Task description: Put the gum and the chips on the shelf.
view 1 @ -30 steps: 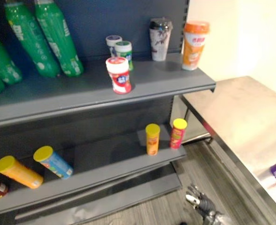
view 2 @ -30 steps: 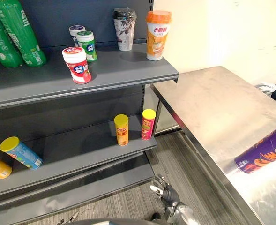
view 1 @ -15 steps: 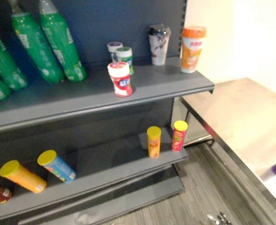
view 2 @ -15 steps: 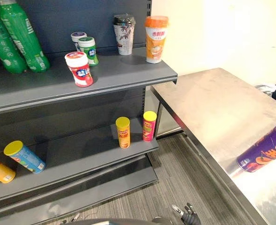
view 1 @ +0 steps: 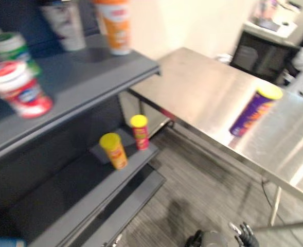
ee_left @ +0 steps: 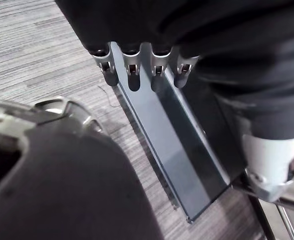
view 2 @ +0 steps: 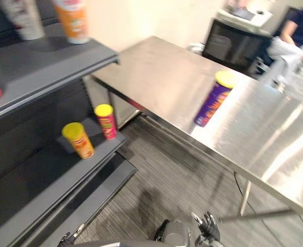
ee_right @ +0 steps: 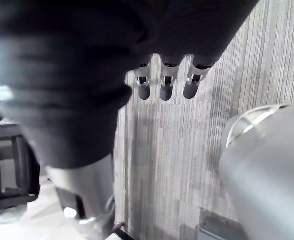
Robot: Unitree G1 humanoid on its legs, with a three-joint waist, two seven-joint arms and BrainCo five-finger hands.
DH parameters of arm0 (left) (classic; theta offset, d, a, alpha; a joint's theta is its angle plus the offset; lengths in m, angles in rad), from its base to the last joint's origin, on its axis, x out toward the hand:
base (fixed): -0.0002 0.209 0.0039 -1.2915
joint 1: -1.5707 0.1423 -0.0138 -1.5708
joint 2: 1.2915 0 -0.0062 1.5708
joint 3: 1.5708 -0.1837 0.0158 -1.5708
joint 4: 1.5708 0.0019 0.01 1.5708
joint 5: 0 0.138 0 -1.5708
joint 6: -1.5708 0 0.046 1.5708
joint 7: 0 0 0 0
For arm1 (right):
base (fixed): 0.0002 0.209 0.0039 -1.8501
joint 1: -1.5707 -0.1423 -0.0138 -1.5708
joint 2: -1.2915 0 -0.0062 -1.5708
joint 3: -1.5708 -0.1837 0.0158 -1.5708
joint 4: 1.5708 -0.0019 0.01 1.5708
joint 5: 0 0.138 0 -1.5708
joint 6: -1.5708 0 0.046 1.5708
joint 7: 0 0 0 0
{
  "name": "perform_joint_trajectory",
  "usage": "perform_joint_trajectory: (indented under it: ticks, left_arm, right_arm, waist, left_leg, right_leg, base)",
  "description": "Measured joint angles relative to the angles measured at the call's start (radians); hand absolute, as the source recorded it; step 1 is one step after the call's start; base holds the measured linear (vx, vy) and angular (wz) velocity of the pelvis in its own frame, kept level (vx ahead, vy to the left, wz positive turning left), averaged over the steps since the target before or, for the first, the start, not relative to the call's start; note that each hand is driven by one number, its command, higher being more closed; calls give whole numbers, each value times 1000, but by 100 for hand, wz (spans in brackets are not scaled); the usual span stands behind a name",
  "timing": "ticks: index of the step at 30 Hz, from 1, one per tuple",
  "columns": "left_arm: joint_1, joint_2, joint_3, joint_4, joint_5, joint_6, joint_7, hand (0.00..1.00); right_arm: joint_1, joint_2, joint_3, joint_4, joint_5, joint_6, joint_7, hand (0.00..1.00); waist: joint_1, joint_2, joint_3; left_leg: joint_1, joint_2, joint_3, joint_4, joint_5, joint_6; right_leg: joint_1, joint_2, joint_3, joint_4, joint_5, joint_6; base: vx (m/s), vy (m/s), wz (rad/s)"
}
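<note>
Right wrist view shows the right hand (ee_right: 166, 82) hanging low over the floor, fingers loosely straight and holding nothing; the left hand (ee_left: 133, 75) hangs equally slack and empty. In the right eye view the purple chips can (view 2: 213, 99) stands upright on the steel table (view 2: 156, 67), at twelve o'clock of the right hand. The robot should probably wrap the can's middle so it cannot tip, then swing to the shelf (view 2: 48, 64) at ten o'clock, where the red gum jar (view 1: 18, 90) already sits

Orange cup (view 1: 112, 25) beside patterned cup (view 1: 64, 23) — person (view 2: 295, 28) seated far off.
</note>
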Motion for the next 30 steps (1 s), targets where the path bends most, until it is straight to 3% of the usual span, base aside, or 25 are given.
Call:
perform_joint_trajectory:
  ticks: [1, 2, 3, 4, 6, 8, 11, 18, 20, 21, 23, 25, 30]
  left_arm:
    - [1, -10, -1, -3, 0, -12, 0, 0]
    - [-13, -2, 2, 1, 0, -21, 7, 0]
    - [-17, -1, 1, -1, 1, -23, 13, 0]
    - [-16, 2, 1, -3, 1, -25, 19, 0]
    - [-12, -1, 1, 1, 1, -22, 22, 0]
    - [-10, -6, -1, -1, 3, -22, 22, 0]
    - [-10, -6, -12, -3, 3, -21, 20, 0]
    - [-17, 8, -22, -2, 6, -17, 17, 0]
    - [-17, 8, -19, -7, 0, -18, 14, 0]
    - [-11, -1, -14, -15, -2, -21, 16, 0]
    - [5, -21, -8, -20, -3, -26, 21, 0]
    - [15, -29, -11, -20, -3, -34, 23, 0]
    - [14, -29, -15, -20, -41, -51, 12, 0]
  right_arm:
    - [-7, -1, -2, 2, 0, -4, 2, 0]
    - [-12, 16, 1, 2, -2, -1, 6, 0]
    - [-5, 21, 2, 3, -4, 1, 8, 0]
    - [15, 30, 4, 3, -11, 4, 9, 0]
    - [9, 30, 5, 1, -11, 9, 4, 0]
    - [12, 20, 4, -3, -11, 15, -17, 0]
    - [31, 16, -4, -5, -10, 34, -44, 0]
    - [52, 22, -9, -79, -10, 32, -85, 0]
    - [48, 11, -12, -97, -10, 30, -95, 0]
    - [39, -5, -11, -99, -10, 29, -100, 0]
    - [0, -38, -9, -65, -14, 28, -100, 0]
    - [-5, -66, -15, -34, -20, 17, -100, 0]
    - [20, -79, -18, 4, -21, -28, -96, 0]
  waist:
    - [0, 33, -5]
    - [-5, 24, -2]
    - [-2, 19, -3]
    - [5, 1, -12]
    - [13, -7, -19]
    - [-6, 2, -21]
    - [-7, 6, -25]
    - [-11, 7, -27]
    - [-9, 1, -30]
    - [-4, 4, -27]
    - [-1, 12, -24]
    - [-6, 25, -29]
    - [-7, 29, -28]
  left_leg:
    - [12, -15, 28, -82, 28, 6]
    - [9, -37, 43, -87, 24, 0]
    - [10, -40, 50, -84, 24, -1]
    - [27, -47, 70, -78, 25, -7]
    - [39, -50, 90, -83, 35, -24]
    - [38, -49, 91, -106, 59, -36]
    - [37, -41, 91, -115, 71, -45]
    - [-3, 7, 88, 16, 70, -46]
    - [-37, 48, 0, 155, 71, -45]
    - [-99, 57, -158, 262, 54, -15]
    - [-125, -23, -334, 211, 7, -10]
    - [-140, -69, -411, 157, 4, -8]
    - [-193, -67, -489, -15, 27, -20]
  right_leg:
    - [16, 31, 3, -78, -20, 26]
    - [14, 1, -8, -52, -100, 38]
    - [23, -8, -13, -50, -120, 34]
    - [51, -3, -3, -113, -114, 69]
    - [86, 40, 15, -207, -112, 95]
    - [91, 62, 20, -235, -107, 92]
    - [91, 80, 22, -250, -108, 87]
    - [23, 68, 56, -181, -153, 58]
    - [7, 69, 109, -154, -172, 52]
    - [-6, 72, 173, -137, -185, 39]
    - [-28, 77, 280, -140, -183, 42]
    - [-24, 81, 345, -156, -183, 42]
    - [-10, 87, 406, -207, -182, 44]
  base:
    - [-212, -87, -78]
    - [-182, -103, -59]
    - [-25, -155, -37]
    - [16, -182, -54]
    - [-26, -151, -55]
    - [-134, -72, -12]
    - [-111, -54, -2]
    - [-61, -34, -17]
    - [-13, -103, -71]
    - [-6, -73, -96]
    - [-16, -21, -134]
    - [-1, 16, -120]
    - [50, 98, -79]
